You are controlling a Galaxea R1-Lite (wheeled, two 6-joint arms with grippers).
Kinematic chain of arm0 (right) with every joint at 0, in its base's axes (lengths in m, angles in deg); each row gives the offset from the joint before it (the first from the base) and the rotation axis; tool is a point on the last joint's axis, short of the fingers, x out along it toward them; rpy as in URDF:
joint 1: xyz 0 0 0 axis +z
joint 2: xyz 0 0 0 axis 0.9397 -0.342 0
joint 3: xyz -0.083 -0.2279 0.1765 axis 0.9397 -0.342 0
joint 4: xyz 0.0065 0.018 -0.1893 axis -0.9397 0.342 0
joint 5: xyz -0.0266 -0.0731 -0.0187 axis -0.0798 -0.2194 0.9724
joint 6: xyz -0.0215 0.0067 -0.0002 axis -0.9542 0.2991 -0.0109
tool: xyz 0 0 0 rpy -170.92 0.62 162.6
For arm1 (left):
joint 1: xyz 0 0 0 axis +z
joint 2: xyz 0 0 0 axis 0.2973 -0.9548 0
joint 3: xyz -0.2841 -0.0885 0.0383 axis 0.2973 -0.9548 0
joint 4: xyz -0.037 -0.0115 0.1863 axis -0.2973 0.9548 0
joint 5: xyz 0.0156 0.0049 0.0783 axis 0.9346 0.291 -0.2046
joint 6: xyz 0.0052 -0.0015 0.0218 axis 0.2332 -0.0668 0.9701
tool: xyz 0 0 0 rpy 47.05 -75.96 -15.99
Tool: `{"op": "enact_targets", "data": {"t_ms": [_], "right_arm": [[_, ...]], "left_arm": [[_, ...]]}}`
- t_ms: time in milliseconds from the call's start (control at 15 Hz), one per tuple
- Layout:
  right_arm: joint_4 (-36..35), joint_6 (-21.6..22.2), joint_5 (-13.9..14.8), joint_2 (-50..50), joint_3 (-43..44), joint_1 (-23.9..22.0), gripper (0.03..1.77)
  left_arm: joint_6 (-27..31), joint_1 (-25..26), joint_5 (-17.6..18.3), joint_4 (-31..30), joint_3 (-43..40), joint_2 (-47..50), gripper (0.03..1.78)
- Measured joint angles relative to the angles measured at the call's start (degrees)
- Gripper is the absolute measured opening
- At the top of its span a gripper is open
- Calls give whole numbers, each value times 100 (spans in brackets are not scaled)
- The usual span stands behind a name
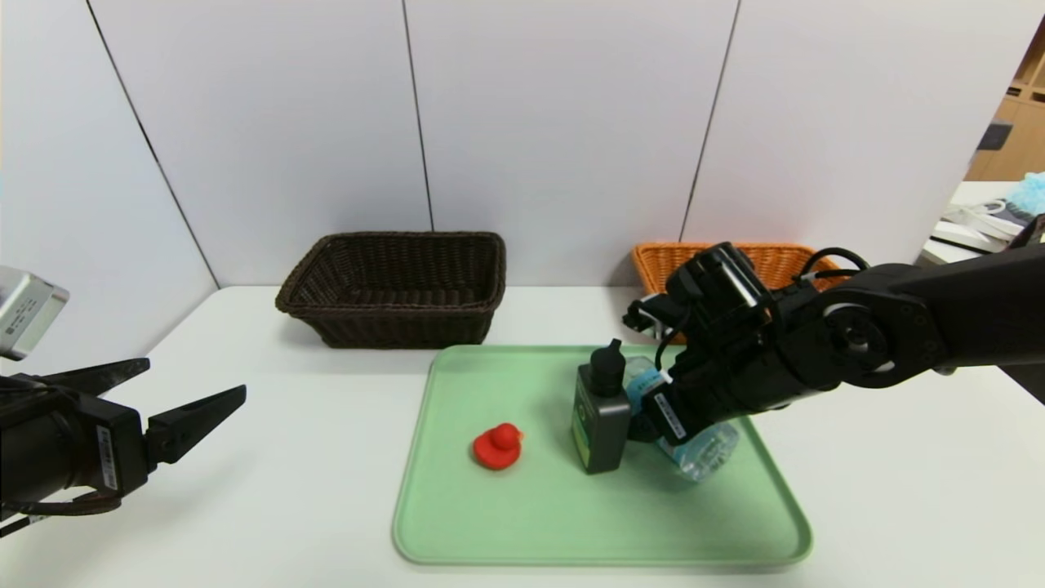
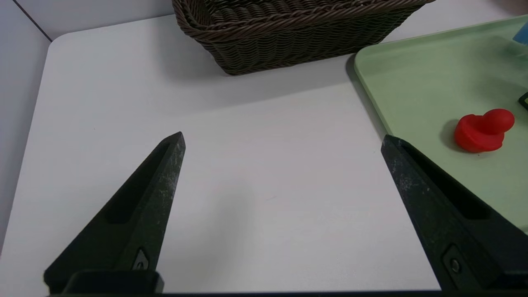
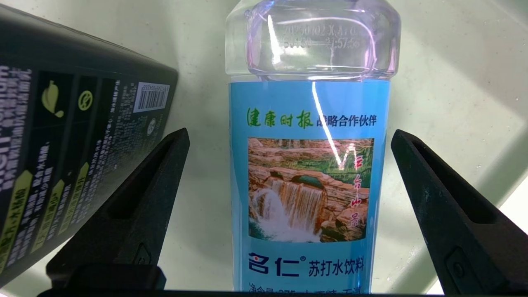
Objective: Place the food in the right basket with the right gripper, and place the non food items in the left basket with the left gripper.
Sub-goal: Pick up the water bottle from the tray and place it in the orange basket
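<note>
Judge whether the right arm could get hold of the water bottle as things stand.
Probably yes: the right gripper is open over the bottle, with tray showing on both sides, though the dark box crowds one finger.

Red on green here — that's the little duck point(image 1: 497, 447), solid red, on a plain pale-green tray point(image 1: 506, 523)! The bottle point(image 3: 309, 165) flashes a bright blue label, brown rocks and white falls pictured, over clear plastic. Next to it, a dark grey box-shaped bottle point(image 1: 602, 420) (lime-green and white print, very smart). Behind, dark brown weave on one basket point(image 1: 408, 324), orange weave on the other point(image 1: 784, 260) — and a white bench point(image 1: 326, 490)!
</note>
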Motion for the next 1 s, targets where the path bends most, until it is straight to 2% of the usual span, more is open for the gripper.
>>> {"op": "enact_targets", "data": {"t_ms": [667,733,867,1000], "right_arm": [[-15,-2,1,-113,0,-33,169],[-15,-2,1,-124,0,-33,164],[-54,-2,1,-141,9,-32,129],[-61,0,1,-152,9,-33,102]], "left_arm": [[2,2,0,-7,-18,-24,169],[2,0,5,-7,-18,-30,169],[0,0,9,-9,-5,-37,169],[2,2,13,-9,4,-37,169]]}}
